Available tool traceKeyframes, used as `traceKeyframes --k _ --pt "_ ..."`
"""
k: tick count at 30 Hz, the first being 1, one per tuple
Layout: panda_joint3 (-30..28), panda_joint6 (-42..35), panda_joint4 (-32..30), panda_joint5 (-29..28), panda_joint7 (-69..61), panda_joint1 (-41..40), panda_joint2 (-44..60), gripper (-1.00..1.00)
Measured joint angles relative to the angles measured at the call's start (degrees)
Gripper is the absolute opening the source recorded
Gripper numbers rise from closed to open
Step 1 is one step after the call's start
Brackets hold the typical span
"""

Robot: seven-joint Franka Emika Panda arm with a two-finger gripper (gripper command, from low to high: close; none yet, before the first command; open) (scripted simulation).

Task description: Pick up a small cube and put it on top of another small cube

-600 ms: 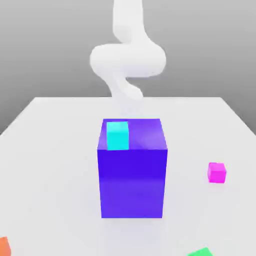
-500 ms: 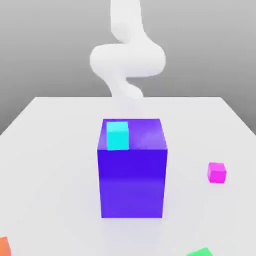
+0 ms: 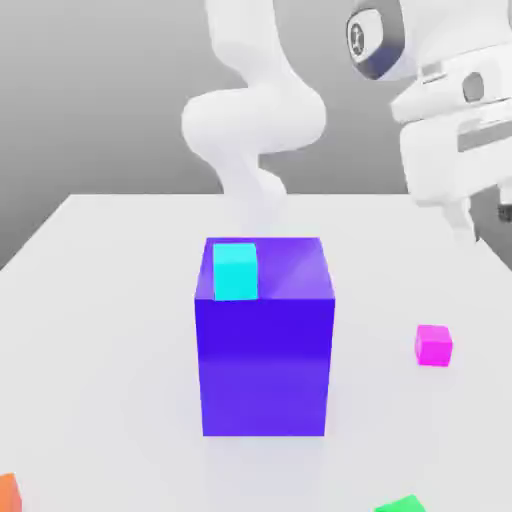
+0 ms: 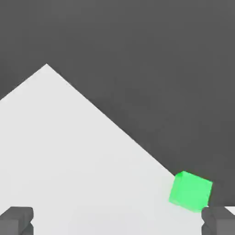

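Observation:
The small magenta cube rests on the white table toward the exterior view's right, beside the big block. The small green cube lies at the table's near edge, partly cut off, and in the hand view the green cube sits close to the table's edge. My gripper hangs high at the exterior view's right, well above the magenta cube and apart from it. In the hand view the gripper is open, its dark fingertips wide apart with nothing between them.
A tall purple-blue block stands mid-table with a cyan cube on its top. An orange cube lies at the near corner on the exterior view's left. The white arm rises behind the block.
The hand has swung into the exterior view at the upper right, and the arm's upper link has shifted. No cube has moved.

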Motion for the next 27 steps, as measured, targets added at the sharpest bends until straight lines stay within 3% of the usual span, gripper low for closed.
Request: traceKeyframes --k 7,12,17,20,21,27 --pt "5.47 6.93 -6.66 -1.05 -5.37 6.43 9.54 0.0" --pt "8.4 12.02 -11.5 -8.01 -4.87 11.34 16.36 0.0" --pt "1.7 19.45 -10.9 -18.38 1.41 16.11 25.91 0.0" --pt "-3.08 24.42 -9.76 -20.87 3.44 20.3 32.08 0.0" --pt "-3.91 25.41 -9.55 -21.11 3.7 21.1 33.27 -1.0" --pt "-4.23 25.86 -9.44 -21.53 4.05 21.35 33.87 -1.0"
